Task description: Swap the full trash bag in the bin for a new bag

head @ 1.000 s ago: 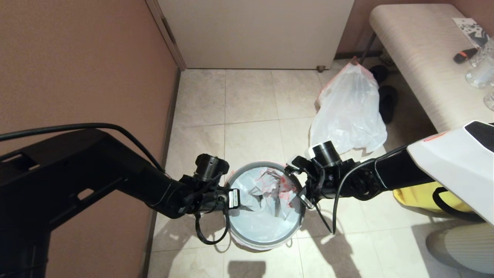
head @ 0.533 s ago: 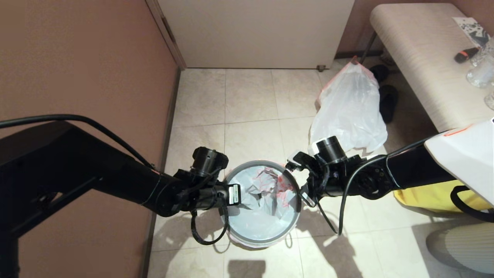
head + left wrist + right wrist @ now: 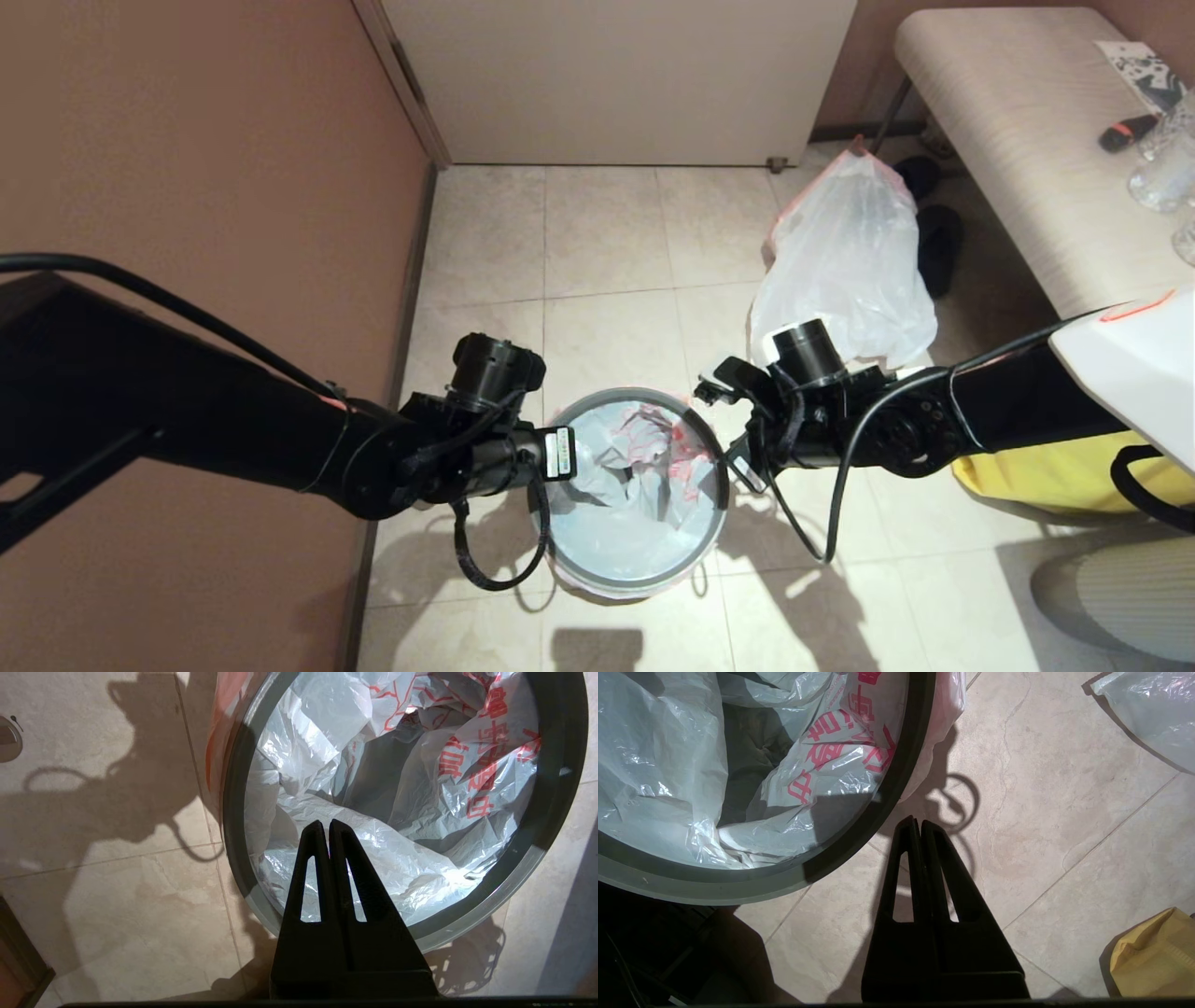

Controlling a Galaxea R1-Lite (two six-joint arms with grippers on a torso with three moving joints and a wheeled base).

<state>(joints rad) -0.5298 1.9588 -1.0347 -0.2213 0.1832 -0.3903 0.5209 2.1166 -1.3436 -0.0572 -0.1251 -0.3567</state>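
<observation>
- The bin (image 3: 635, 495) is standing on the tiled floor (image 3: 607, 233) between the two arms, and everything below is being placed relative to it.
- The new bag (image 3: 644, 467) is already lining the bin: its crumpled white film with red lettering is sagging into the well, and its orange-red hem is folding over the outside of the wall under the grey ring (image 3: 481, 914), which appears to be clamping the film in place.
- The left gripper (image 3: 330, 828) is hovering over the bin's left side, its tips above the liner just inside the ring; the fingers are pressed together with nothing between them, so it is gripping no plastic.
- The right gripper (image 3: 916, 826) is hanging just outside the bin's right edge, over bare floor; its fingers are likewise pressed together and carrying nothing.
- Judging by both hands being empty and the ring being seated, the fitting step looks essentially finished, and the arms seem to be standing clear of the bin.
- The full trash bag (image 3: 845, 266) is sitting on the floor beyond the bin on its right, well apart, its top gathered to a red-orange point, presumably set aside for removal.
- A yellow fabric bag (image 3: 1036, 476) is lying further right of the bin, beneath the right arm.
</observation>
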